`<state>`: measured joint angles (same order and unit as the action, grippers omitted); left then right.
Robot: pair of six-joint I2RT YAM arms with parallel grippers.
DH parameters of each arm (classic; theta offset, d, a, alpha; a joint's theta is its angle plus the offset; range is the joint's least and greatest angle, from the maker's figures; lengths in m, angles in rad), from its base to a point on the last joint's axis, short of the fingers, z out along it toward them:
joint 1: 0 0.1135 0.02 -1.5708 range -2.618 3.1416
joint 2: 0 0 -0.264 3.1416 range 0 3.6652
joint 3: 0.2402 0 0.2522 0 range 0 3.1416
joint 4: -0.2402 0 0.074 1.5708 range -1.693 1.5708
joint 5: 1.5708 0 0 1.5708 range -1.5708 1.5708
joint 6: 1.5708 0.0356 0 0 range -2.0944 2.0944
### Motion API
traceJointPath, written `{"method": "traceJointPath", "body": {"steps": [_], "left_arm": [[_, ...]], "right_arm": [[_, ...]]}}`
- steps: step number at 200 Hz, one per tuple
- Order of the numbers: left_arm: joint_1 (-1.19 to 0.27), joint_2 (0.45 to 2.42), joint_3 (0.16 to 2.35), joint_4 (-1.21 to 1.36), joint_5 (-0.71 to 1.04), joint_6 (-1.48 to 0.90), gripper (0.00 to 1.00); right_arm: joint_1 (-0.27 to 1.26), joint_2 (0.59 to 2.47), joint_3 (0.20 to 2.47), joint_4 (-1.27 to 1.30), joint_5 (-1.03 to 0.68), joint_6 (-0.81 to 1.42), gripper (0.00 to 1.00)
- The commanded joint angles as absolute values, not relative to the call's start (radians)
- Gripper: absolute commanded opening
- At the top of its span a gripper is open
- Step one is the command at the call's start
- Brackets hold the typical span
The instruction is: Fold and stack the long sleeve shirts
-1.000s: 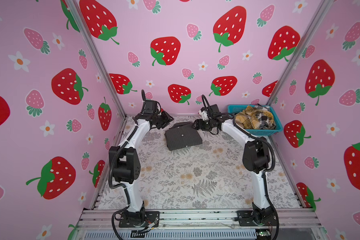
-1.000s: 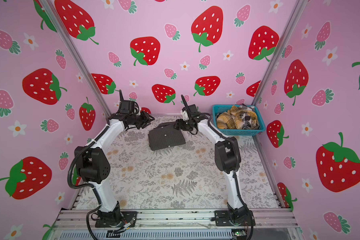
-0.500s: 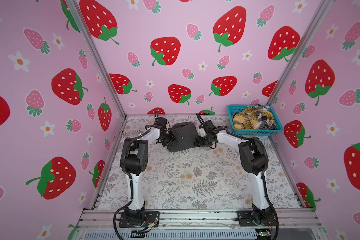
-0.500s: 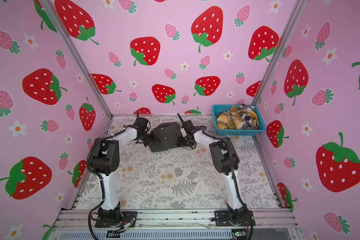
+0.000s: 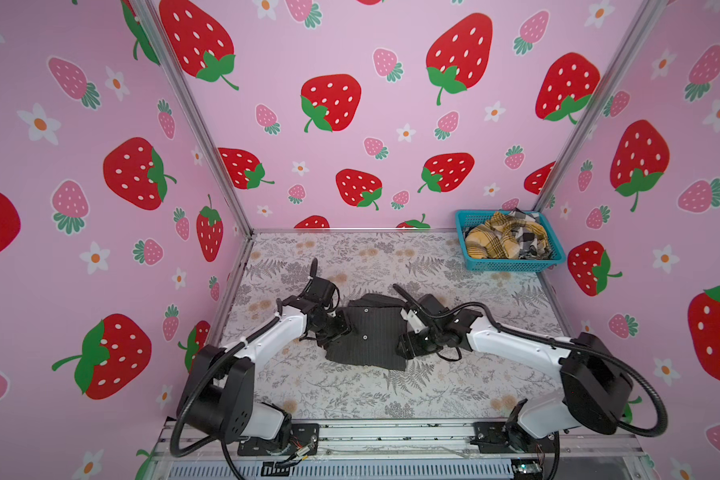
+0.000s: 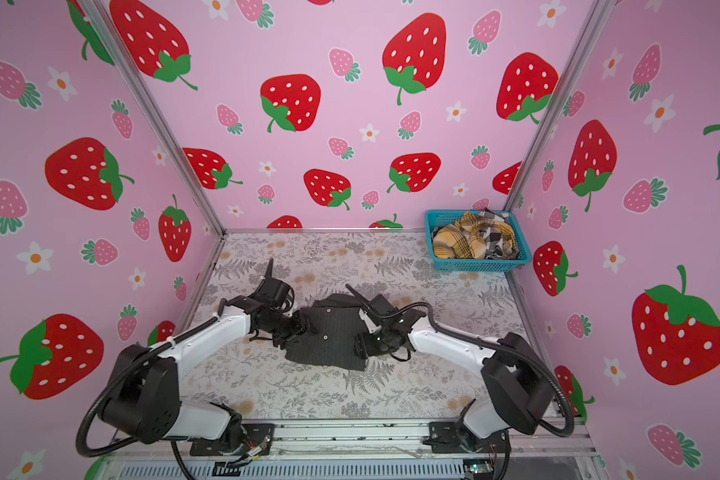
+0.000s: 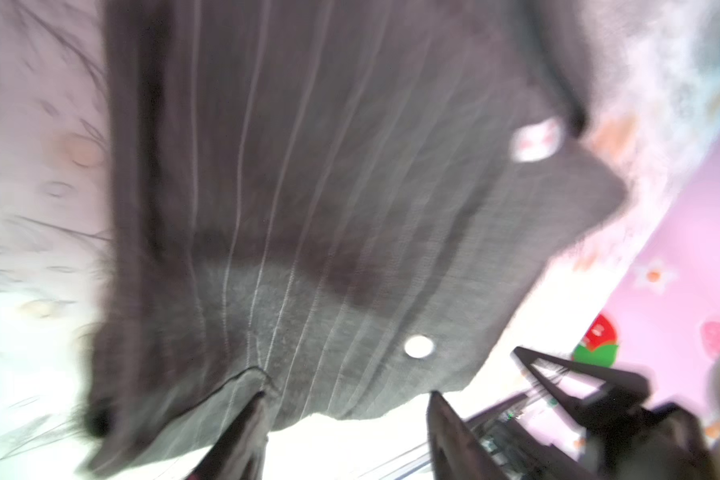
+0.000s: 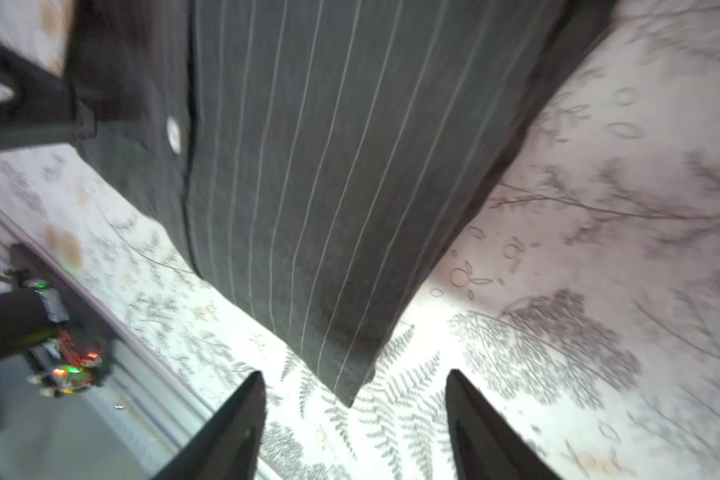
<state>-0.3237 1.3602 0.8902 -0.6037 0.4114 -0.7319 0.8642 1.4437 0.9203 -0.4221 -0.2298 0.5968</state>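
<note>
A dark charcoal pinstriped long sleeve shirt [image 5: 371, 332] [image 6: 329, 334] lies folded flat in the middle of the table. My left gripper [image 5: 344, 328] [image 7: 348, 395] is low at its left edge, open, with one fingertip [image 7: 258, 403] against a cloth fold and nothing pinched. My right gripper [image 5: 404, 347] [image 8: 354, 374] is low at its right edge, open. In the right wrist view a shirt corner [image 8: 350, 390] points into the gap between the fingers without being clamped. Two more long sleeve shirts, mustard plaid [image 5: 489, 243] and black-white check [image 5: 531, 237], lie crumpled in the basket.
A teal mesh basket [image 5: 512, 264] [image 6: 479, 266] stands in the back right corner. Pink strawberry walls close in the left, back and right. The floral table cover [image 5: 350, 395] runs to a metal rail [image 5: 391, 434] at the front, where both arm bases are bolted.
The dark shirt has come from the back of the table toward the middle with both arms. Both grippers have opened and let go of its edges.
</note>
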Motion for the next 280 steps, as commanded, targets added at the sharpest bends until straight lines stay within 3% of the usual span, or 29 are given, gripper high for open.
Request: {"method": "traceJointPath", "body": {"steps": [1,28,76,139,168,221,250,280], "left_arm": [[-0.218,1.337,0.957,-0.646,0.324,-0.691,0.76],[-0.098,1.504,1.022,-0.561,0.449,-0.677,0.73],[-0.083,1.716,1.058,-0.409,0.549,-0.704,0.69],[-0.104,1.733,1.016,-0.270,0.650,-0.764,0.50],[-0.104,1.723,0.993,-0.284,0.643,-0.757,0.51],[-0.107,1.735,0.987,-0.363,0.595,-0.736,0.56],[-0.115,1.752,1.005,-0.348,0.615,-0.753,0.40],[-0.136,1.760,1.026,-0.318,0.630,-0.772,0.07]], "right_arm": [[0.779,1.459,0.951,-0.384,-0.254,0.551,0.75],[0.703,1.594,1.016,-0.272,-0.365,0.492,0.76],[0.699,1.810,1.177,-0.237,-0.365,0.403,0.79],[0.708,1.822,1.189,-0.250,-0.370,0.380,0.64],[0.715,1.800,1.143,-0.229,-0.376,0.391,0.72],[0.719,1.806,1.115,-0.195,-0.371,0.416,0.61],[0.720,1.805,1.120,-0.197,-0.357,0.423,0.46],[0.726,1.776,1.120,-0.205,-0.331,0.450,0.26]]}}
